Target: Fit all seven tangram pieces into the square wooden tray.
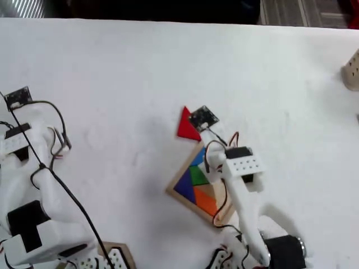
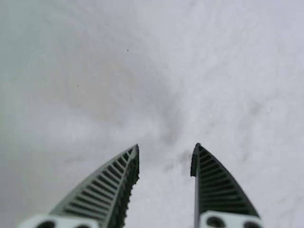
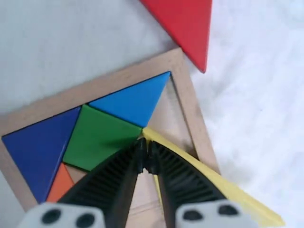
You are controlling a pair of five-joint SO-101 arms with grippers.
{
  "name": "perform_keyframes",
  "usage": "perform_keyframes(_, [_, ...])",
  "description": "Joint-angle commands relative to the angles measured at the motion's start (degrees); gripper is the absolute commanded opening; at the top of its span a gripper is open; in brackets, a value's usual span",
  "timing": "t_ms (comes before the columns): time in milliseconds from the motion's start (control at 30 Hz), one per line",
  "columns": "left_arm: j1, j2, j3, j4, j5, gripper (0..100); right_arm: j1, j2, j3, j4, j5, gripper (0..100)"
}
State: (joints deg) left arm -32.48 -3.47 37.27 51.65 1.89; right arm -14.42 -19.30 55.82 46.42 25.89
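The square wooden tray holds a light blue triangle, a green square, a dark blue triangle and an orange piece. A yellow piece is held slanted in my right gripper, which is shut with its tips at the green square's corner. A red triangle lies on the table just outside the tray. From above, the right arm covers part of the tray, with the red triangle beyond it. My left gripper hangs open over bare white table.
The left arm stands at the table's left edge with its cables. A wooden block sits at the front edge and a perforated object at the far right. White table spreads wide behind the tray.
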Motion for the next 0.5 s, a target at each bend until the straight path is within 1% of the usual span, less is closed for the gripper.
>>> perform_keyframes(0, [0.4,-0.3,-0.4,-0.8,-0.7,19,2.3,0.0,-5.0,2.9,0.4,1.8])
perform_keyframes(267, [0.4,-0.3,-0.4,-0.8,-0.7,19,8.0,-13.8,-7.1,9.2,-1.8,1.8])
perform_keyframes(400, [0.4,-0.3,-0.4,-0.8,-0.7,19,14.8,-18.9,-6.9,8.9,-1.2,2.0])
perform_keyframes(467, [0.4,-0.3,-0.4,-0.8,-0.7,19,18.8,-19.3,-6.9,7.0,2.0,2.0])
